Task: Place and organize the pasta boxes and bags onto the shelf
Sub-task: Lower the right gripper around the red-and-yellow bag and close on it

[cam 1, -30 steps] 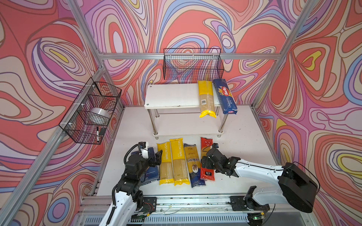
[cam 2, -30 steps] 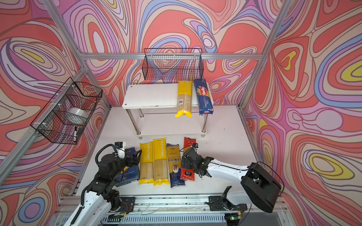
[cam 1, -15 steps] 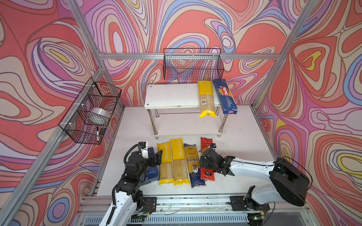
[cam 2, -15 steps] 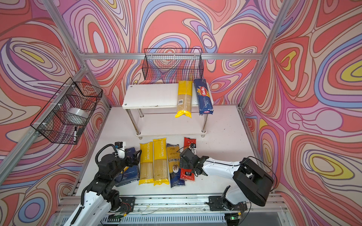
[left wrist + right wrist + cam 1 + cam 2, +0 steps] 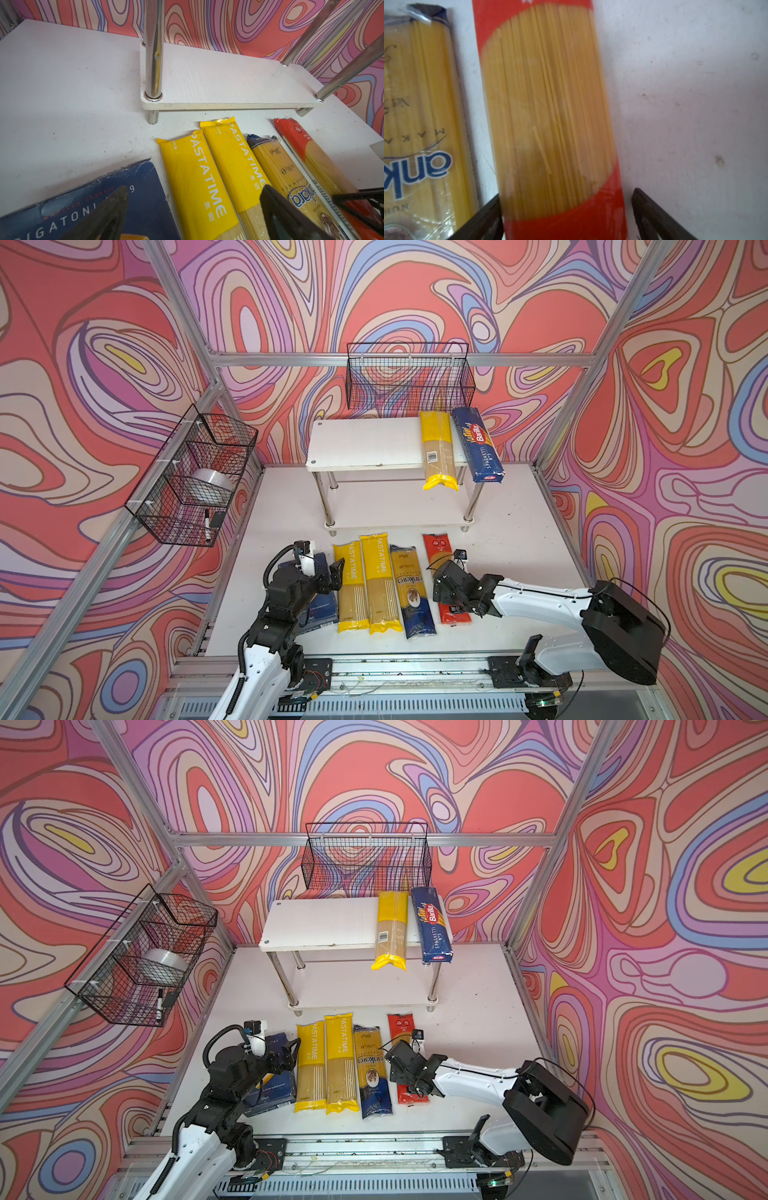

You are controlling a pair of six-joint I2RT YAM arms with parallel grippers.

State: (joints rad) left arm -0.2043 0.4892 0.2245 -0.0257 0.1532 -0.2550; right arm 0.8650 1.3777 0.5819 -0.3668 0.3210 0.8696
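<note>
Right claw (image 5: pixel 566 192): fingers wide apart and low over the table (image 5: pixel 519 531), one on each side of the red bag. Nothing is clamped.
Red bag (image 5: pixel 546 104): lies flat, rightmost in the row. One finger (image 5: pixel 488 212) is at its edge, and I cannot tell if it touches. The other finger stands a little apart.
Navy bag (image 5: pixel 411 593): flat, just beside the red bag on its left.
Yellow bags (image 5: pixel 351 585) (image 5: pixel 379 578): two, flat, side by side, left of the navy bag.
Left claw (image 5: pixel 196 187): fingers apart and empty, one above the wide box, the other above the yellow bags.
Wide box (image 5: pixel 83 207): flat, leftmost in the row, partly hidden under the left arm in both top views.
Row: in front of the shelf, each pack pointing lengthwise toward it.
Shelf (image 5: pixel 365 443): at the back of the table. Its top board carries a third yellow bag (image 5: pixel 436 448) and the long box (image 5: pixel 478 443) at the right end, side by side, both hanging over the front edge.
</note>
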